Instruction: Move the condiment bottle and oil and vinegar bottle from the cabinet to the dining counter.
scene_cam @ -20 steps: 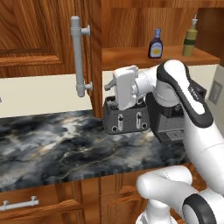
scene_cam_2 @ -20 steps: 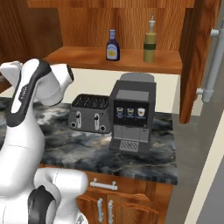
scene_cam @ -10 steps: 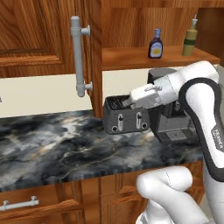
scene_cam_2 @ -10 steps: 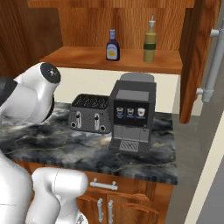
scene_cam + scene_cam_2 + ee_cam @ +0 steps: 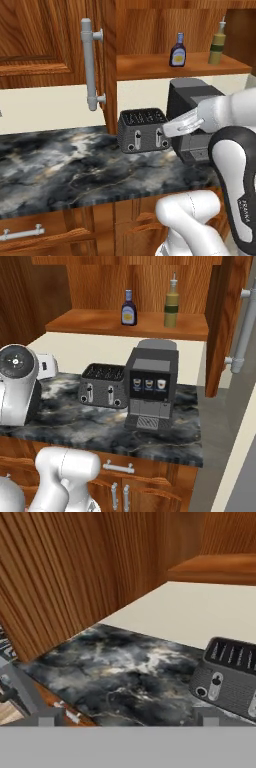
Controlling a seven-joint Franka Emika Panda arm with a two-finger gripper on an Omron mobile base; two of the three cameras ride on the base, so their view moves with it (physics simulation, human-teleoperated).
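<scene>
In the left base view, the cabinet (image 5: 45, 55) is seen open above the marble counter (image 5: 65, 170), its door with the long grey handle (image 5: 90, 65) swung out toward the camera. On the wooden shelf (image 5: 150, 66) the condiment bottle (image 5: 177, 50) is placed upright, near the middle of the shelf's front edge. The oil and vinegar bottle (image 5: 217, 44) is placed upright too — closer to the right end of the shelf, apart from the small one. Below the shelf a dark toaster (image 5: 144, 131) is set at the back edge of the counter, and just beside it on the right a black coffee machine (image 5: 192, 100) is partly covered by the white arm. The fingers are seen in this view by the toaster's right end, open and empty.

In the right base view, both bottles are seen on the same shelf: the condiment bottle (image 5: 128, 308) at the middle, the oil and vinegar bottle (image 5: 171, 302) to its right, not touching. The toaster (image 5: 102, 386) and the coffee machine (image 5: 151, 385) are set side by side on the counter (image 5: 100, 428) under them. The other cabinet door (image 5: 227, 316) is held open at the right.

In the hand view, the counter (image 5: 110, 672) and the toaster (image 5: 227, 674) at its right side are looked at from the side, with wood panels behind. The gripper (image 5: 127, 717) is seen only as two small tips at the bottom, far apart — nothing is held between them.
</scene>
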